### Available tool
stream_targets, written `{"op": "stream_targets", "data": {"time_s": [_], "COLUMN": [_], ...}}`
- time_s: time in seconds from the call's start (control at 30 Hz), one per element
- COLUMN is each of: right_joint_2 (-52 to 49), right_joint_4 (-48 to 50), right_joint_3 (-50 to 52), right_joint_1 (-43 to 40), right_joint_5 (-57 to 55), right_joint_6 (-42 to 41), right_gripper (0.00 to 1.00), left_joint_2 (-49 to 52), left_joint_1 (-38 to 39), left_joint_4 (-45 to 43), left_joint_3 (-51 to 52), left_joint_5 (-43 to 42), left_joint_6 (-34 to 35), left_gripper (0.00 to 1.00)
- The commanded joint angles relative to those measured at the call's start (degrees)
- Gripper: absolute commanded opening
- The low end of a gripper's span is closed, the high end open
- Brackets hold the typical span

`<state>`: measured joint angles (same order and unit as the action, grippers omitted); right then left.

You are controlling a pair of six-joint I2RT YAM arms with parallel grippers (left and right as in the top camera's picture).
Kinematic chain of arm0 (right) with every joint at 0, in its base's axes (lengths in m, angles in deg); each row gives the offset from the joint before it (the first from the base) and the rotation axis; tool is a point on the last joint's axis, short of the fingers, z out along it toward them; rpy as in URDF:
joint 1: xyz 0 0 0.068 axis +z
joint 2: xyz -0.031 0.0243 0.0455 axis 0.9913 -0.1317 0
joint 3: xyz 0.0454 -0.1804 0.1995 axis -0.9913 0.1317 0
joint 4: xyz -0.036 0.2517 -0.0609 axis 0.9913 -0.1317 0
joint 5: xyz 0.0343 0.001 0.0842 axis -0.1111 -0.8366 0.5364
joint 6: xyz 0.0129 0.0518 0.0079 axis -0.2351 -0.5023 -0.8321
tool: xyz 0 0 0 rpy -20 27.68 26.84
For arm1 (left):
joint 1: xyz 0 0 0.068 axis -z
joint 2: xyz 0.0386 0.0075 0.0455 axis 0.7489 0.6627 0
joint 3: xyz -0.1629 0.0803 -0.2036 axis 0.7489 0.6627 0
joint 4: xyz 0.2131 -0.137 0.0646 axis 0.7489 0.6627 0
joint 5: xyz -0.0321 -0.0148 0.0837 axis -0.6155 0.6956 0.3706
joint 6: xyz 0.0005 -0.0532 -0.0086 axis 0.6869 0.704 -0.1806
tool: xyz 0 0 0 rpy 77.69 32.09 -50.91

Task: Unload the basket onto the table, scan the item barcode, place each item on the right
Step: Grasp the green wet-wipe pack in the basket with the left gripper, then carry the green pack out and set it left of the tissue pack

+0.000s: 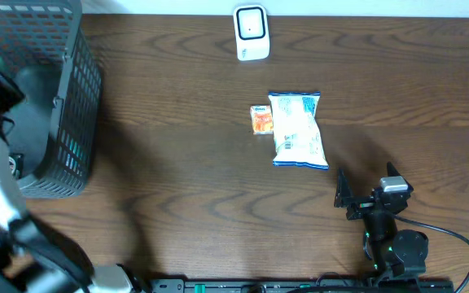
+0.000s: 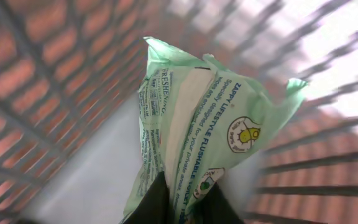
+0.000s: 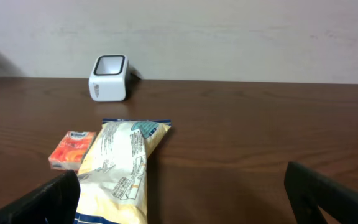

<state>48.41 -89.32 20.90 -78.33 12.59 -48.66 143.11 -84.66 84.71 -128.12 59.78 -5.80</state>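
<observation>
Left end effector (image 2: 185,202) is pinched tight on the bottom edge of a green wipes packet (image 2: 197,118), dark fingers (image 2: 151,202) on either side of it. Packet stands upright in the grip, printed face toward the wrist camera, inside the grey mesh basket (image 1: 72,89) at the far-left corner of the surface (image 1: 177,163). Basket walls are blurred all around it; can't tell if the packet touches the basket floor.

Right end effector (image 3: 188,202) is spread wide, holding nothing, well above the surface at the near-right side. Just ahead of it: white-and-blue snack bag (image 1: 298,130) lying flat, small orange packet (image 1: 261,120) touching its left edge. White scanner (image 1: 251,32) sits at the far edge of the surface, well apart from the basket and beyond the snack bag.
</observation>
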Motion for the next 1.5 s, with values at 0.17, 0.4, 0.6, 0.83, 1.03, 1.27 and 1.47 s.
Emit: {"op": "stream_targets", "data": {"time_s": [0.17,0.4,0.6,0.83,1.03,1.27,1.47], "right_joint_2": [0.3,0.3,0.3,0.3,0.3,0.3,0.3], "right_joint_4": [-0.2,-0.2,-0.2,-0.2,-0.2,-0.2,-0.2], "right_joint_3": [0.1,0.1,0.1,0.1,0.1,0.1,0.1], "right_joint_1": [0.3,0.3,0.3,0.3,0.3,0.3,0.3], "right_joint_5": [0.0,0.0,0.0,0.0,0.0,0.0,0.0], "right_joint_6": [-0.4,-0.4,-0.4,-0.4,-0.4,-0.4,-0.4], "right_gripper": [0.99,0.99,0.99,0.99,0.99,0.99,0.99], "left_joint_2": [-11.9,-15.1,-14.0,-9.8,-2.3,8.8,15.6], "left_joint_1": [4.5,18.1,31.5,44.7,53.2,58.3,59.5], "left_joint_4": [0.3,0.4,5.0,10.1,13.9,13.3,9.9], "left_joint_3": [-0.6,-0.6,-0.5,-0.5,-0.5,-0.5,-0.5], "left_joint_5": [-15.0,-15.4,-15.1,-5.9,6.8,14.1,14.1], "left_joint_6": [4.2,4.2,4.1,4.2,7.3,23.0,29.9], "left_gripper": [0.07,0.08,0.07,0.07,0.07,0.07,0.08]}}
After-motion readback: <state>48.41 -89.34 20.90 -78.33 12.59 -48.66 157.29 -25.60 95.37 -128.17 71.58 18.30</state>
